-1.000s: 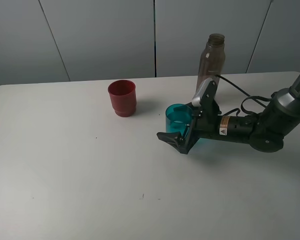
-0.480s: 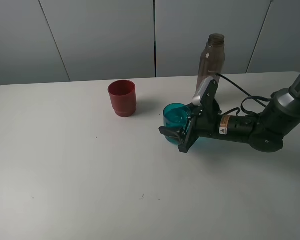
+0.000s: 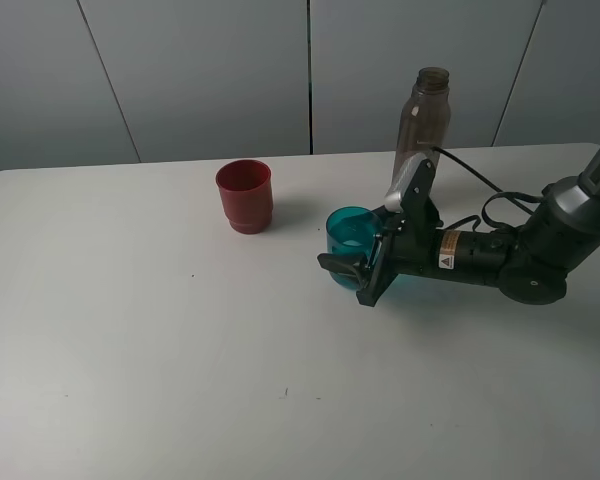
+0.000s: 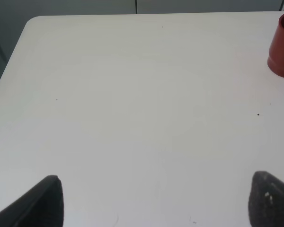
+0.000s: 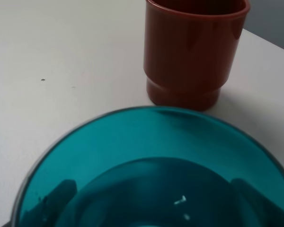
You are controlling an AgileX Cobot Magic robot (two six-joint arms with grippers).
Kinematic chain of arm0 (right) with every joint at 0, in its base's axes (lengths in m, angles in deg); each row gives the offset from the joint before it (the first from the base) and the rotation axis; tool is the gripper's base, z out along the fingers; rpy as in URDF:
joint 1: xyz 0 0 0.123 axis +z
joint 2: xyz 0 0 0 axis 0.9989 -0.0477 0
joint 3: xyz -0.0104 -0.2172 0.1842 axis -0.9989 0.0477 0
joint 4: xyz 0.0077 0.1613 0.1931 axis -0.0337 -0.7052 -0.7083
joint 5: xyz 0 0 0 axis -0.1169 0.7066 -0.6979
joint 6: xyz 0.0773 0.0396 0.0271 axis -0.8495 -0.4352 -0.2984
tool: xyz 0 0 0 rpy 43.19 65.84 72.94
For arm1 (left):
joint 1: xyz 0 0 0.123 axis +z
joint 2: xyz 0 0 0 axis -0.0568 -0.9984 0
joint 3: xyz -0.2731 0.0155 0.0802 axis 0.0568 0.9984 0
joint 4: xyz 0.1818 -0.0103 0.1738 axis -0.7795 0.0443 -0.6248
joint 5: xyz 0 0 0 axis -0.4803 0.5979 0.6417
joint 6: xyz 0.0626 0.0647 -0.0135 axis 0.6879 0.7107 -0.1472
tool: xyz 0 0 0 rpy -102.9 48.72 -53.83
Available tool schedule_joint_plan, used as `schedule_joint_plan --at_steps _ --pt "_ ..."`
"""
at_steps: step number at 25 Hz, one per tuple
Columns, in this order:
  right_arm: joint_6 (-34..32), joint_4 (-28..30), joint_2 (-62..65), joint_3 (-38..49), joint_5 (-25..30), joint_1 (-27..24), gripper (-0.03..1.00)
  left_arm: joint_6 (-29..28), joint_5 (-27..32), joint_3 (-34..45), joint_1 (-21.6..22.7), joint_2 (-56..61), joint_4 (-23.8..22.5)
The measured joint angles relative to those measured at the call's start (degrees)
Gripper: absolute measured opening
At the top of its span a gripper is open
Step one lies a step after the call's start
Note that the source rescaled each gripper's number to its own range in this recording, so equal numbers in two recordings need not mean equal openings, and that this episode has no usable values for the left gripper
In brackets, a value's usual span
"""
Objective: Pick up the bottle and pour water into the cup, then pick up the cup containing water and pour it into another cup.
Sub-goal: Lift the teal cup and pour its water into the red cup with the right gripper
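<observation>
- Right jaws: closed narrow on the cup [image 3: 348, 228], one finger on each side of its wall, low on the body. In the wrist view the teal rim [image 5: 146, 165] fills the frame and both fingers show dark through the plastic.
- Change: 1 second ago these jaws stood wide around the cup, not touching it. Half a second ago they had closed, and nothing has moved since.
- The cup sits slightly further toward another cup [image 3: 244, 196] than in the earliest frame, nudged as the grip closed. It is upright on the counter [image 3: 130, 350], not yet lifted.
- Meaning: the grasp for the 2nd pour looks made; lift and carry come next. The red cup is near, directly ahead in the wrist view [image 5: 194, 52].
- Water in the teal cup: cannot tell, only a few glints inside.
- The bottle [image 3: 427, 115] stands upright behind the right arm [image 3: 520, 255], same place in all 3 frames.
- Left jaws: wide apart over bare counter, holding nothing; red cup at the frame edge [image 4: 283, 47].
</observation>
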Motion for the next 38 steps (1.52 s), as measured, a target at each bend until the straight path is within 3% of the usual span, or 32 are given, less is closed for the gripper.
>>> schedule_joint_plan --at_steps 8,20,23,28,34,38 --pt "-0.9 0.1 1.4 0.0 1.6 0.0 0.08 -0.1 0.0 0.0 0.0 0.0 0.0" --pt "-10.1 0.1 13.9 0.2 6.5 0.0 0.08 -0.1 0.0 0.0 0.0 0.0 0.0" --pt "-12.2 0.0 16.8 0.2 9.1 0.5 0.08 -0.1 0.0 0.0 0.0 0.0 0.0" --pt "-13.0 -5.2 19.7 -1.1 15.8 5.1 0.08 -0.1 0.0 0.0 0.0 0.0 0.0" --pt "-16.4 -10.2 20.0 -8.5 24.5 10.3 0.08 -0.1 0.0 0.0 0.0 0.0 0.0" --pt "-20.0 -12.4 20.0 -13.7 26.8 11.8 0.08 -0.1 0.0 0.0 0.0 0.0 0.0"
